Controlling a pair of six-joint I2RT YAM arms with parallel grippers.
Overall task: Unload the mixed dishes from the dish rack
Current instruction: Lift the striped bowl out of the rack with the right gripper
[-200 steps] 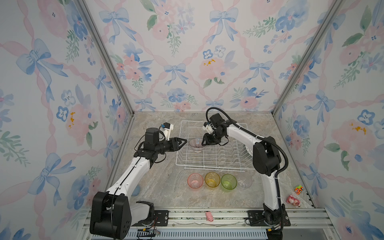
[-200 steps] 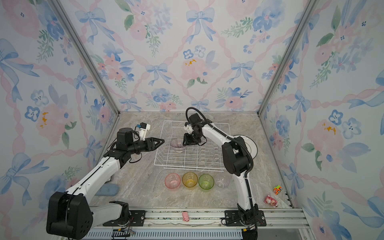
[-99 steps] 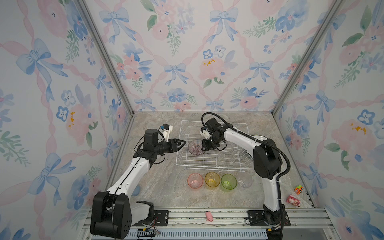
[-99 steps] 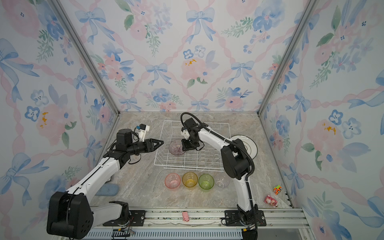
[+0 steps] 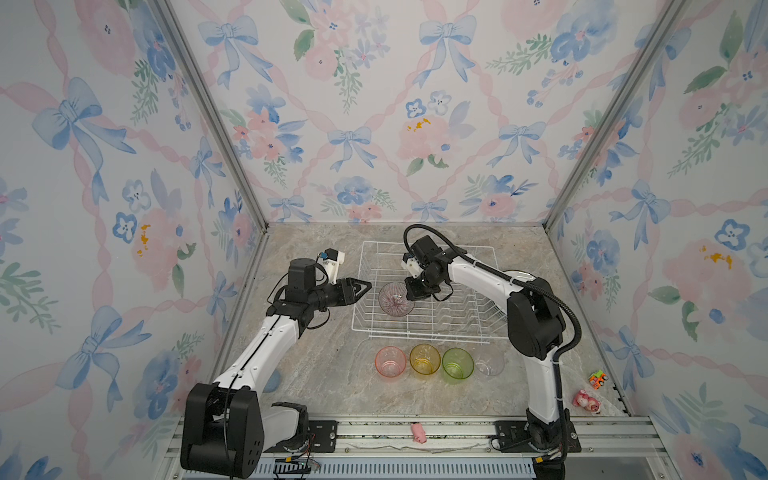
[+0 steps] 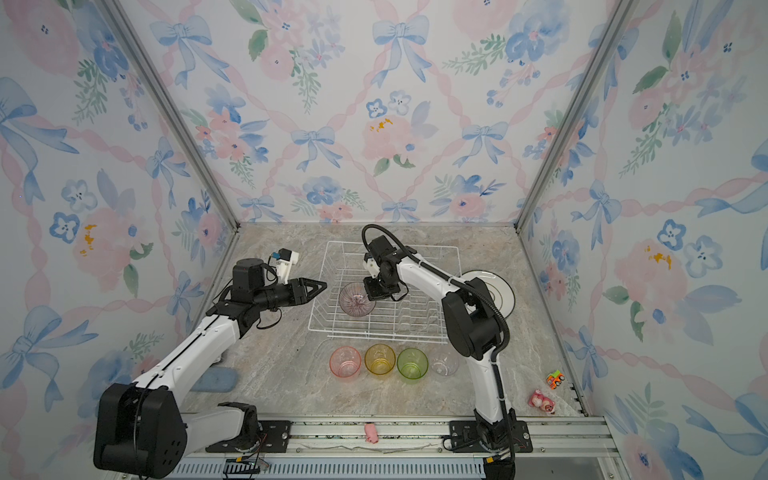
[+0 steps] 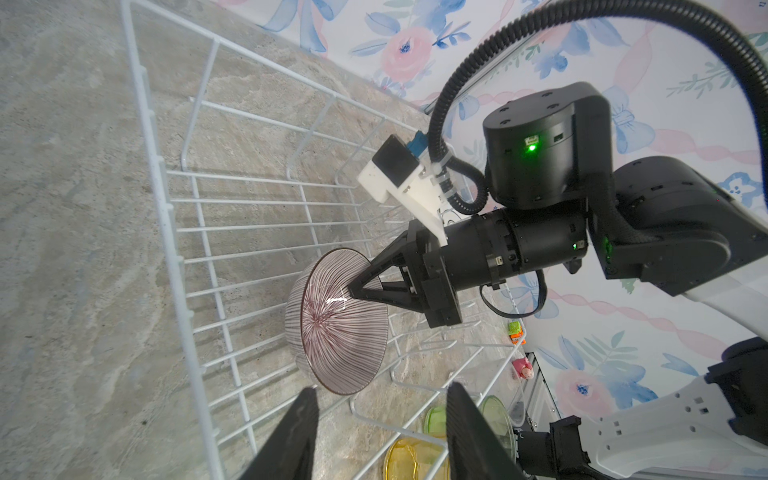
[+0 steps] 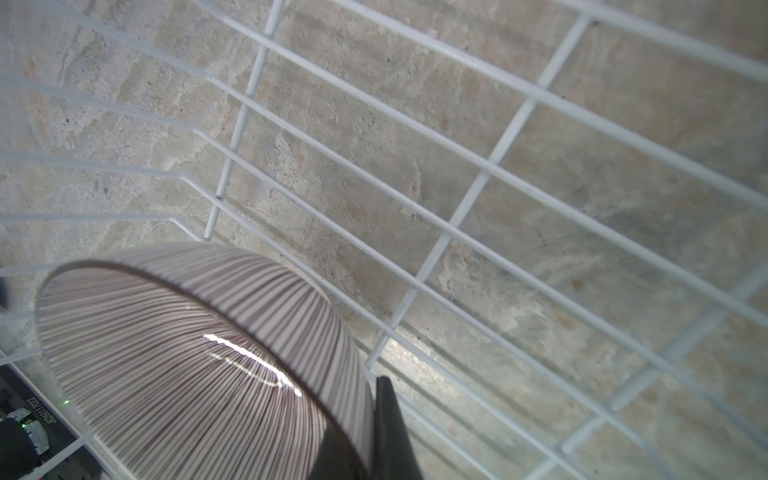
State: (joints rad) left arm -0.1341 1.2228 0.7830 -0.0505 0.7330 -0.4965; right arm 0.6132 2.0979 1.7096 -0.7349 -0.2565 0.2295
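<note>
Now the step in hand seems to be lifting the striped bowl out of the dish rack; it sits in the rack's left part. It is best to raise it slowly and straight up, so that the thin rim does not slip and the bowl does not catch on a wire. The right gripper is pinched tight on the bowl's rim. The left gripper hangs just left of the rack, about half open, holding nothing.
</note>
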